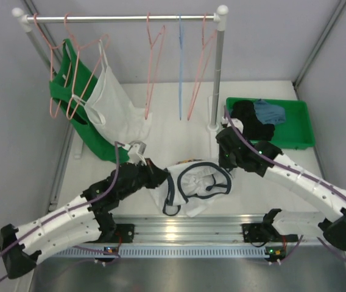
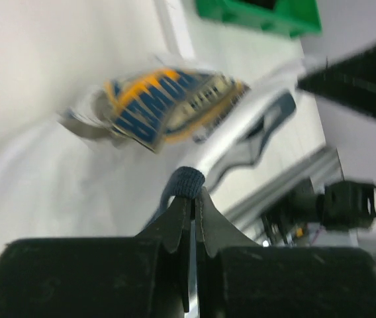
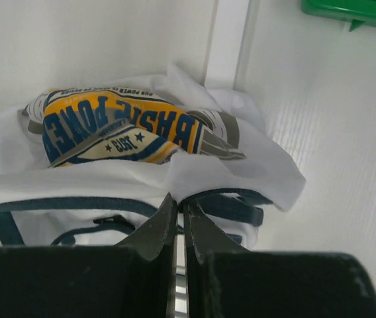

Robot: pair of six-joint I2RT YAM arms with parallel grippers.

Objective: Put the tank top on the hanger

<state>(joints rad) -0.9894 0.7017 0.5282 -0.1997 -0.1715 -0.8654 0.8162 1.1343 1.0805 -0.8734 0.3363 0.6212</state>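
The tank top (image 1: 192, 185), white with navy trim and a blue-and-yellow print, lies bunched on the table between my two grippers. My left gripper (image 1: 161, 177) is shut on its navy trim at the left side; the left wrist view shows the trim (image 2: 188, 181) pinched at the fingertips. My right gripper (image 1: 226, 165) is shut on the top's right edge; the right wrist view shows white cloth and trim (image 3: 194, 173) at the fingertips, with the print (image 3: 118, 129) beyond. Pink wire hangers (image 1: 154, 67) hang on the rail (image 1: 121, 19) behind; one at the right (image 1: 201, 67) hangs bare.
A light blue hanger (image 1: 180, 67) hangs between pink ones. A plain white top (image 1: 117, 106) and a green top (image 1: 81, 91) hang at the rail's left. A green tray (image 1: 298, 131) with dark clothes sits at the right. The rail's right post (image 1: 217, 73) stands behind the right gripper.
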